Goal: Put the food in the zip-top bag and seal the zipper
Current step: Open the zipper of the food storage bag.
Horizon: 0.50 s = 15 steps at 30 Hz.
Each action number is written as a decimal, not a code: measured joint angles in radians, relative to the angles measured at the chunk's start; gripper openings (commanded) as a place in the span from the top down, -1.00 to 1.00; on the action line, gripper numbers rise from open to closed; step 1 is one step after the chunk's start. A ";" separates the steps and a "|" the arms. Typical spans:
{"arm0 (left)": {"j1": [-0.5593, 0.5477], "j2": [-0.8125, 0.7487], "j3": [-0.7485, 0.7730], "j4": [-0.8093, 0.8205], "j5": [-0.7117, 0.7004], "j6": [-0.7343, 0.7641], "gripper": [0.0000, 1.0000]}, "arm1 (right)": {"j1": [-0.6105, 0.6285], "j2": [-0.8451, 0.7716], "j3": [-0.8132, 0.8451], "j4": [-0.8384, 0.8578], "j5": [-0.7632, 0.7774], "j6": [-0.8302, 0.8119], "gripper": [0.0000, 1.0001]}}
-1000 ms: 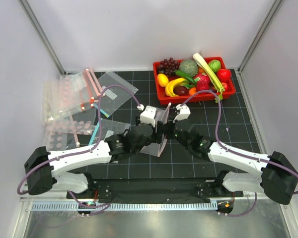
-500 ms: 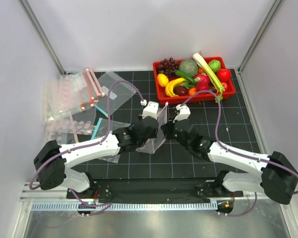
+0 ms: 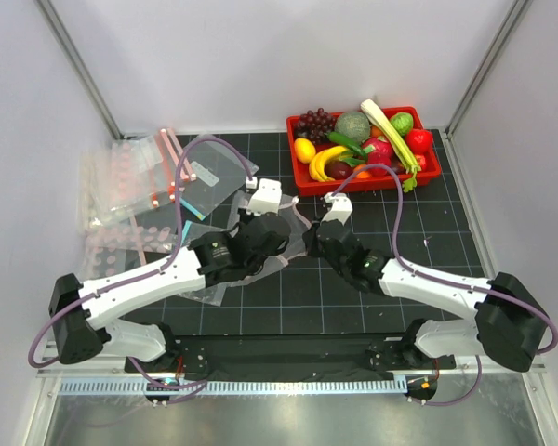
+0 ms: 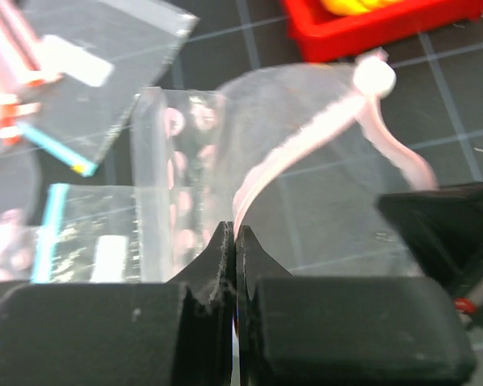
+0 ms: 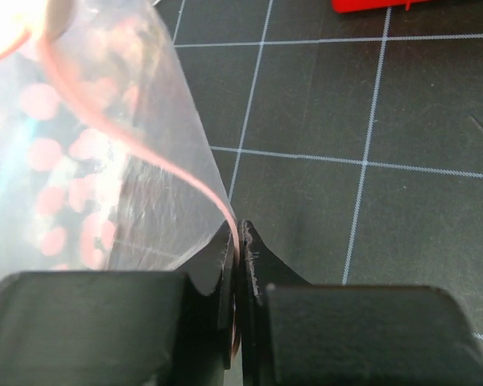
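- Left gripper (image 4: 235, 238): jaws pinched together on the zipper (image 4: 306, 138), with the pink strip curving out of the fingertips.
- Right gripper (image 5: 240, 233): also clamped down on the zipper at another point, with the strip curving up and away from its tips.
- Zip-top bag (image 4: 330, 201): hung between the two grippers at mid-worktop, and its clear film bowed. Whether the mouth was open, I couldn't tell.
- Nothing visible inside the bag.
- Worktop (image 3: 428, 232): black gridded mat under both arms.
- Food was all in the red tray (image 4: 386, 28) at the far right, well apart from the bag: celery (image 3: 391, 130), lemon (image 3: 304, 149), apple (image 3: 418, 140).
- Banana (image 3: 324, 163) and grapes (image 3: 313, 122) were in the same tray.
- Spare bags (image 3: 130, 186) lay in a loose pile at the far left.
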 measured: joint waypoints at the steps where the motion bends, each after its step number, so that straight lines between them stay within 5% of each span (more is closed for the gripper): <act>1: 0.000 -0.008 0.002 -0.018 -0.022 0.000 1.00 | 0.000 0.006 0.003 -0.001 0.006 0.002 0.78; 15: 0.001 -0.023 0.039 -0.169 -0.206 -0.002 1.00 | -0.011 0.031 0.037 -0.032 0.024 0.031 0.62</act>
